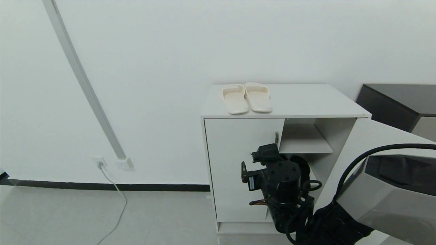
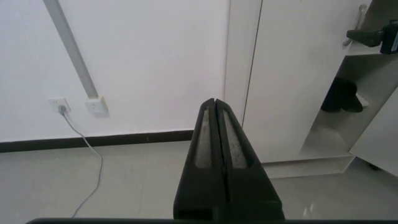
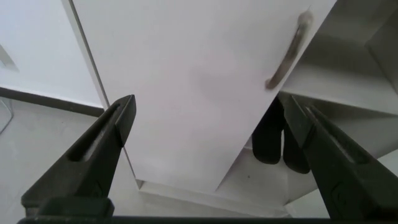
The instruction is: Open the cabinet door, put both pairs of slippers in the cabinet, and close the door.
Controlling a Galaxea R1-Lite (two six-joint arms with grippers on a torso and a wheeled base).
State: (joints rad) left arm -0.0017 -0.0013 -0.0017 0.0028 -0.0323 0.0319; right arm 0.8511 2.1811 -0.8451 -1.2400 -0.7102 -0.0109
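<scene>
Cream slippers (image 1: 246,98) lie side by side atop the cabinet (image 1: 306,102); the dark slippers (image 3: 280,140) sit in its lower compartment. Our right end effector (image 3: 207,109), jaws wide and empty, hangs before the cabinet's closed left door (image 1: 238,163); the left end effector (image 2: 214,109) is pressed shut on nothing. We judge it best to rise above the cabinet top and pinch both cream slippers together.

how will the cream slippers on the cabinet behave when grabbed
The cream slippers look like moulded foam, so probably light and bendy. Lying flat on the cabinet top, they should not roll. Side by side, pushing one may shift the other.
</scene>
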